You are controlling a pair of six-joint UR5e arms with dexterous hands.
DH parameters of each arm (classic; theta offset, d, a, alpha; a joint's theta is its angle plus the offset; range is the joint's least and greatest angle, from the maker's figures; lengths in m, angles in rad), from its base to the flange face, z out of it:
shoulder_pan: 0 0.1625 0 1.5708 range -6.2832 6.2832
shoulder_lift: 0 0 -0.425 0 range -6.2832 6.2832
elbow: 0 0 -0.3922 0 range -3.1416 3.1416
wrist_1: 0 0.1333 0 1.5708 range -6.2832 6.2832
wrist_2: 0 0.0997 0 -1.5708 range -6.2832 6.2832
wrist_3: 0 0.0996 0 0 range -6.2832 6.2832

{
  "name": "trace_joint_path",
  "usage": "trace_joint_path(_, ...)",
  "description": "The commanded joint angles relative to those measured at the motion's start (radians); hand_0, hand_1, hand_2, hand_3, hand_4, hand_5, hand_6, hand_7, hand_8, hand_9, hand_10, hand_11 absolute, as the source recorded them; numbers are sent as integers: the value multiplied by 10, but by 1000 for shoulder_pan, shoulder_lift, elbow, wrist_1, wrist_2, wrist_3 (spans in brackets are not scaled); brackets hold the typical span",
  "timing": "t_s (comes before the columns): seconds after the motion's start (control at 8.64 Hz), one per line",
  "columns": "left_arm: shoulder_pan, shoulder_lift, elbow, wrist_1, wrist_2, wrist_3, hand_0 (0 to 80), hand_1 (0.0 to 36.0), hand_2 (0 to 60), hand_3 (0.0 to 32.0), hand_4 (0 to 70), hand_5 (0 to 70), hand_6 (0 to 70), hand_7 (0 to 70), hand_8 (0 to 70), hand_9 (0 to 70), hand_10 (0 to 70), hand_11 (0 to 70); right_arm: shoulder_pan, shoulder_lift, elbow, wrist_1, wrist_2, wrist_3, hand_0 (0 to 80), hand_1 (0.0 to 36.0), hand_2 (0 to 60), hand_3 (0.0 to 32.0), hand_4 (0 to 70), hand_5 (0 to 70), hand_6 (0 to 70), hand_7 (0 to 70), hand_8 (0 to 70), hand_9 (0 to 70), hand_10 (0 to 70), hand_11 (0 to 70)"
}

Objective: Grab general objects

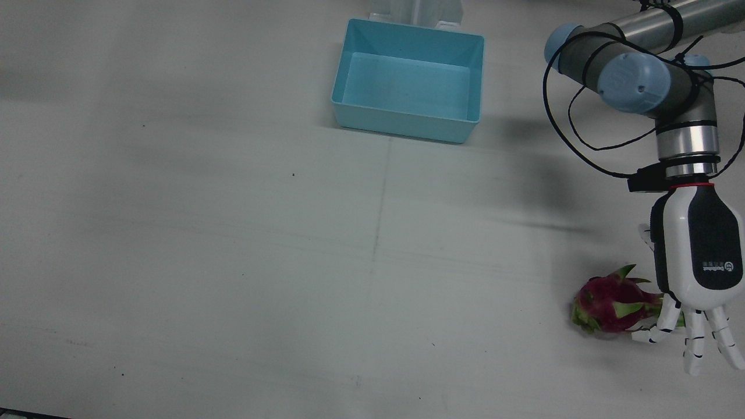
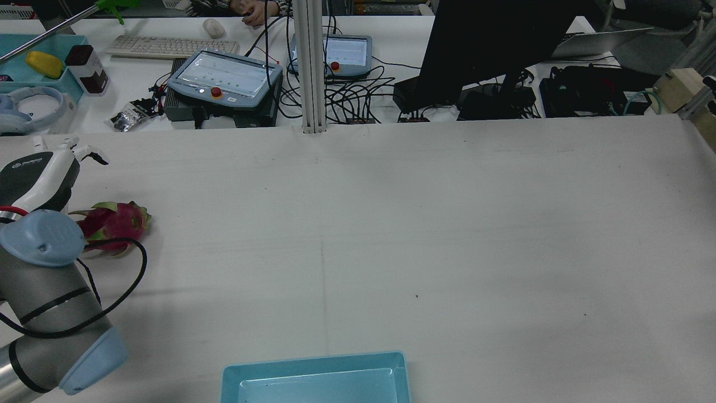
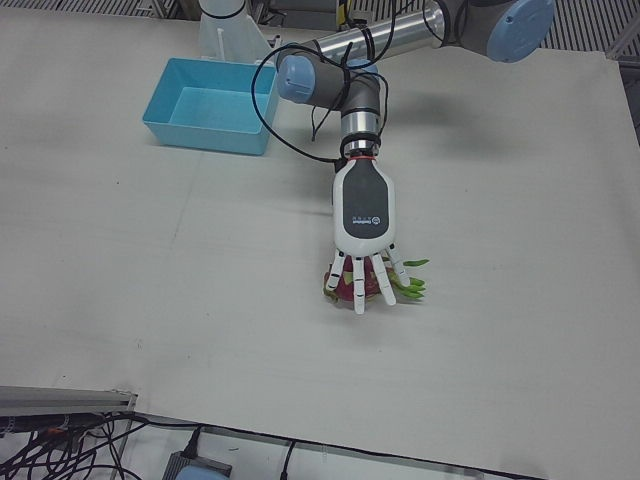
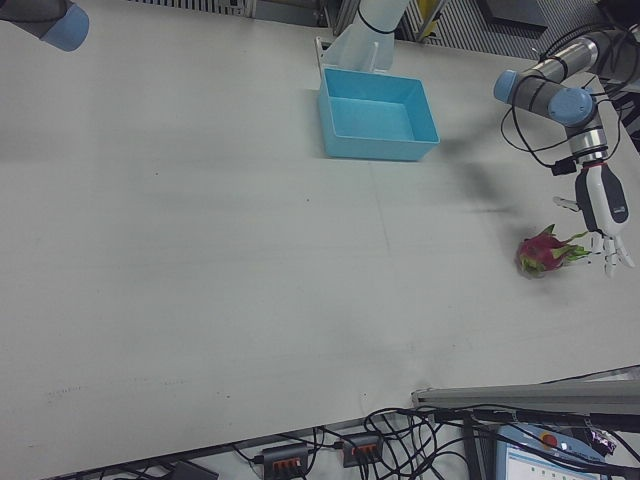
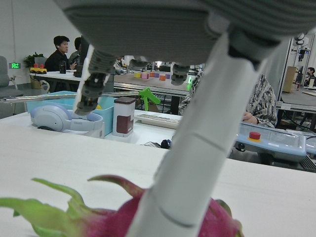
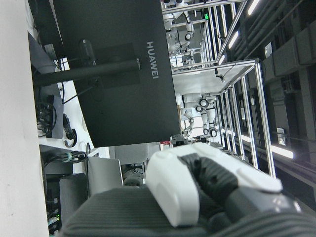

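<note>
A pink dragon fruit [image 1: 608, 304] with green scales lies on the white table near the robot's left side. It also shows in the rear view [image 2: 114, 223], the right-front view [image 4: 543, 252] and the left hand view [image 5: 108, 223]. My left hand [image 1: 698, 256] hovers just beside and over its leafy end, open, with its fingers [image 1: 692, 343] spread and partly bent. In the left-front view the hand [image 3: 364, 212] hangs in front of the fruit [image 3: 343, 286]. One finger [image 5: 197, 148] crosses the fruit in the left hand view. My right hand [image 6: 197, 197] shows only in its own view; its fingers are hidden.
A light-blue empty bin [image 1: 348, 70] stands at the robot's edge of the table, mid-width, also in the rear view [image 2: 235, 375]. Black cables [image 1: 559, 116] loop off the left arm. Beyond the far table edge are control pendants [image 2: 224, 78], a monitor and a blue tray.
</note>
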Motion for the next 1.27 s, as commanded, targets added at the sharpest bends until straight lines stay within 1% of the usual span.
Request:
trace_joint_path(0.0, -272, 3, -87, -98, 287, 97, 712, 344, 200, 320, 0, 299, 0, 105, 3, 7, 0, 24, 0, 0, 0, 0, 0, 0, 0, 0, 0, 0, 0, 0, 0, 0, 0, 0, 0, 0)
trace_joint_path(0.12, -310, 13, -86, -226, 351, 105, 688, 329, 170, 320, 0, 273, 0, 95, 18, 5, 0, 6, 0, 0, 0, 0, 0, 0, 0, 0, 0, 0, 0, 0, 0, 0, 0, 0, 0, 0)
trace_joint_path(0.23, -367, 94, -87, -479, 436, 104, 652, 313, 142, 320, 0, 263, 0, 86, 39, 3, 0, 0, 0, 0, 0, 0, 0, 0, 0, 0, 0, 0, 0, 0, 0, 0, 0, 0, 0, 0)
trace_joint_path(0.35, -450, 186, -78, -730, 549, 102, 640, 305, 131, 320, 0, 261, 0, 80, 46, 2, 0, 0, 0, 0, 0, 0, 0, 0, 0, 0, 0, 0, 0, 0, 0, 0, 0, 0, 0, 0)
trace_joint_path(0.46, -520, 220, -87, -750, 578, 100, 635, 298, 118, 320, 0, 260, 0, 70, 45, 0, 0, 0, 0, 0, 0, 0, 0, 0, 0, 0, 0, 0, 0, 0, 0, 0, 0, 0, 0, 0)
trace_joint_path(0.58, -529, 229, -76, -749, 578, 99, 603, 271, 102, 320, 0, 238, 0, 67, 22, 0, 0, 0, 0, 0, 0, 0, 0, 0, 0, 0, 0, 0, 0, 0, 0, 0, 0, 0, 0, 0)
trace_joint_path(0.69, -524, 260, -78, -760, 586, 100, 647, 283, 101, 300, 0, 342, 0, 103, 38, 6, 0, 0, 0, 0, 0, 0, 0, 0, 0, 0, 0, 0, 0, 0, 0, 0, 0, 0, 0, 0)
trace_joint_path(0.81, -518, 298, -76, -804, 624, 108, 784, 304, 95, 248, 14, 412, 0, 136, 63, 13, 0, 0, 0, 0, 0, 0, 0, 0, 0, 0, 0, 0, 0, 0, 0, 0, 0, 0, 0, 0)
trace_joint_path(0.93, -507, 361, -85, -865, 629, 180, 716, 282, 66, 264, 0, 404, 0, 125, 75, 11, 0, 0, 0, 0, 0, 0, 0, 0, 0, 0, 0, 0, 0, 0, 0, 0, 0, 0, 0, 0)
trace_joint_path(1.04, -465, 377, -82, -872, 627, 203, 716, 282, 66, 264, 0, 404, 0, 125, 75, 11, 0, 0, 0, 0, 0, 0, 0, 0, 0, 0, 0, 0, 0, 0, 0, 0, 0, 0, 0, 0)
trace_joint_path(1.16, -423, 378, -76, -867, 618, 208, 716, 282, 66, 264, 0, 404, 0, 125, 75, 11, 0, 0, 0, 0, 0, 0, 0, 0, 0, 0, 0, 0, 0, 0, 0, 0, 0, 0, 0, 0)
